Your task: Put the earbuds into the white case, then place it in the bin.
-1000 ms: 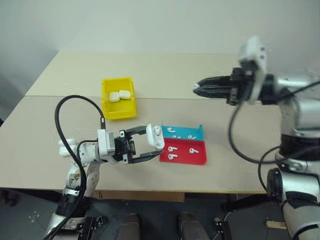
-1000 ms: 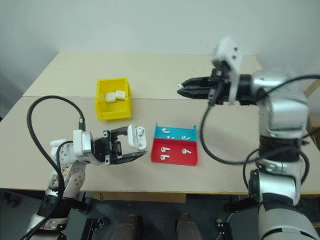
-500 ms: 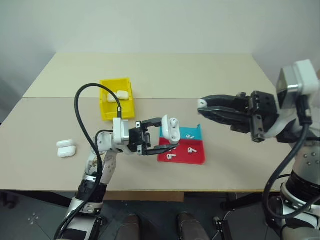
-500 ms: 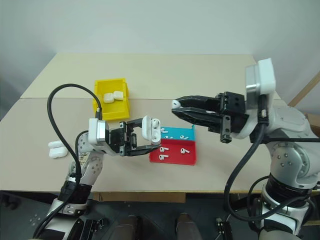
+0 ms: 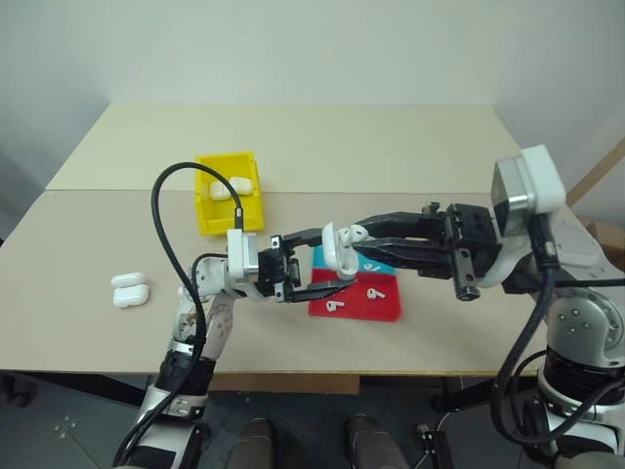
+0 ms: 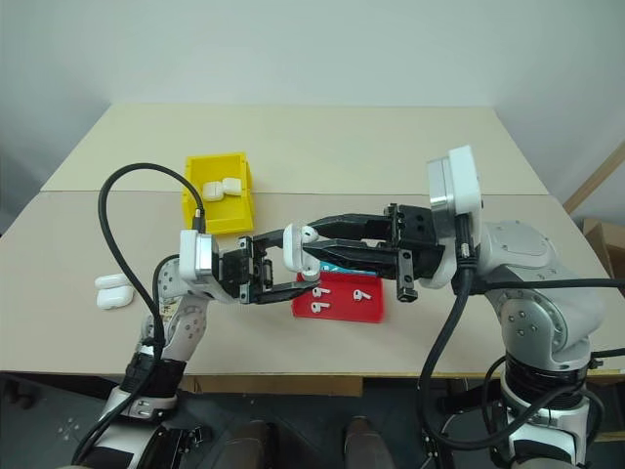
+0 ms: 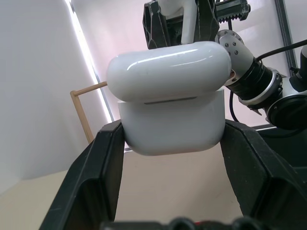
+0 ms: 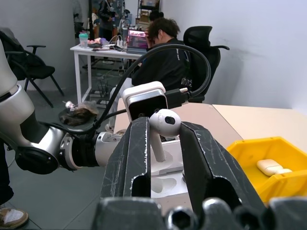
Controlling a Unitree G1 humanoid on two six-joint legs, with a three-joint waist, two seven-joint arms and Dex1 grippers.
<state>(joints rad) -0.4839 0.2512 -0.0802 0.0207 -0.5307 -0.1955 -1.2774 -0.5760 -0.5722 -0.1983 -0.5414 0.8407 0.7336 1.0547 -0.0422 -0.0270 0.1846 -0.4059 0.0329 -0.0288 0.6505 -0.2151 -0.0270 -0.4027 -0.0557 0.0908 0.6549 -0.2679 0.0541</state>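
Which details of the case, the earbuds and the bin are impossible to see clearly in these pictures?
- White case: left wrist view shows only its outside; inside hidden.
- Case sockets: in the head views the right end effector covers them.
- Earbuds in tray: too small to tell left from right.
- Bin: cut off by the right wrist view's edge.

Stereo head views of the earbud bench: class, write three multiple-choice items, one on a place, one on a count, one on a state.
1. Where does the spare white case lie?
A. on the table, to the robot's left
B. in the tray
C. in the right gripper

2. How many white cases are in the yellow bin?
A. none
B. two
C. five

3. What does the left gripper hold?
A. nothing
B. an earbud
C. a white case

Answers: 1 A, it sits apart on the tabletop. 2 B, two lie side by side. 3 C, its fingers clamp the case.
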